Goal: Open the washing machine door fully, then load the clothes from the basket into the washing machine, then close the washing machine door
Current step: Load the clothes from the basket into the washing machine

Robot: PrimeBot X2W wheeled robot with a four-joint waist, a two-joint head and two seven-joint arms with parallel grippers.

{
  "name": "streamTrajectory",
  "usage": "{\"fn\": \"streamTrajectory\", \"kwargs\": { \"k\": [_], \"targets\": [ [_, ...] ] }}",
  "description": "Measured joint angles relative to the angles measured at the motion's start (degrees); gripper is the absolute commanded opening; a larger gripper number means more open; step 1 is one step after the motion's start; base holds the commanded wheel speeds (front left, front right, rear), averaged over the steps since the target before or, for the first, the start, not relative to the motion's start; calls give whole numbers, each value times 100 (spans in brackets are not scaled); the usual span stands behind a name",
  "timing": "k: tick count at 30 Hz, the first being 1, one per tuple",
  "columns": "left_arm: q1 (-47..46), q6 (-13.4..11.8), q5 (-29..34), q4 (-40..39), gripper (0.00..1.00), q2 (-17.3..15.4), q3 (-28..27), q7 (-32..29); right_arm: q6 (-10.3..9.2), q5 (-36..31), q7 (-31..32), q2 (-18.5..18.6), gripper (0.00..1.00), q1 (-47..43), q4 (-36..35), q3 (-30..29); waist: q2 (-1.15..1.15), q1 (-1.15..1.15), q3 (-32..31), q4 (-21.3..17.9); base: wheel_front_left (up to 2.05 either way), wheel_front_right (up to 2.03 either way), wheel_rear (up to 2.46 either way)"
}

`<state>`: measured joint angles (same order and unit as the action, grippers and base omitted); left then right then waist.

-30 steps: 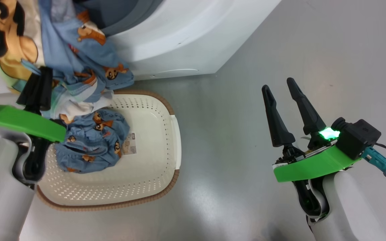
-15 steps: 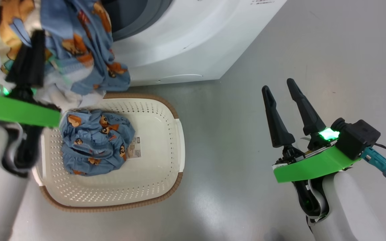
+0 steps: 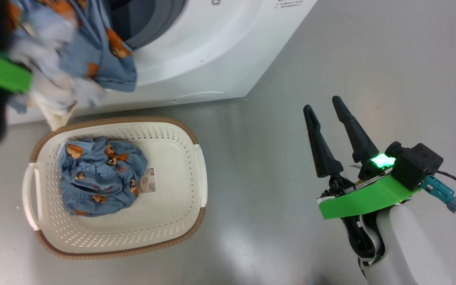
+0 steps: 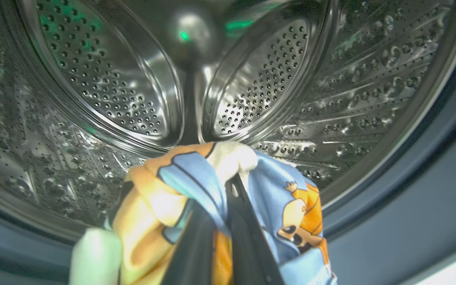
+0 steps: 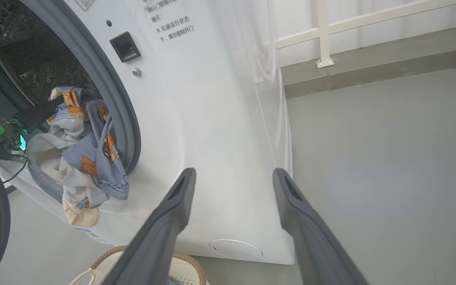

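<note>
A: Left end effector (image 4: 228,190)?
B: Clamped on light blue and cream printed garments (image 4: 275,198), perhaps two, at the big white washing machine (image 5: 196,99), steel drum (image 4: 105,79) mouth.
A: Right end effector (image 3: 322,103)?
B: Spread wide, empty.

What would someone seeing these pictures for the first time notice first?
A bundle of cartoon-print clothes, shut in the left jaws, hangs at the open mouth of the washer before the shiny steel drum. Below, one blue garment lies in the basket; the right jaws stand open over the floor.

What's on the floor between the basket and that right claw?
Nothing: just bare grey floor from basket to right gripper, in the head view.
</note>
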<state>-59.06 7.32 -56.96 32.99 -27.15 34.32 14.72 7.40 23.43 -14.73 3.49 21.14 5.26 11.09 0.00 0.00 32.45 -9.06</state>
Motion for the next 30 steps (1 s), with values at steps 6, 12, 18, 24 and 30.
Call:
{"fn": "streamTrajectory", "kwargs": {
  "k": [6,12,18,24,30],
  "targets": [
    [-868,0,147,537,0,-12,-7,0,0,46,0,-1,100,2,-12,88,0,0,76,-84,0,0,0],
    [-1054,0,1033,278,0,142,-965,7,0,99,0,-1,100,5,-66,96,0,0,209,-146,0,0,0],
    [-828,0,1298,224,0,403,-1100,7,0,141,0,-2,100,8,-69,109,0,0,246,-195,0,0,0],
    [-793,0,1302,400,0,401,-857,7,0,144,0,-2,100,10,-68,125,0,0,237,-230,0,0,0],
    [-858,0,1408,225,0,394,-1152,7,0,155,0,-3,100,21,-74,134,0,0,277,-260,0,0,0]
  ]
}}
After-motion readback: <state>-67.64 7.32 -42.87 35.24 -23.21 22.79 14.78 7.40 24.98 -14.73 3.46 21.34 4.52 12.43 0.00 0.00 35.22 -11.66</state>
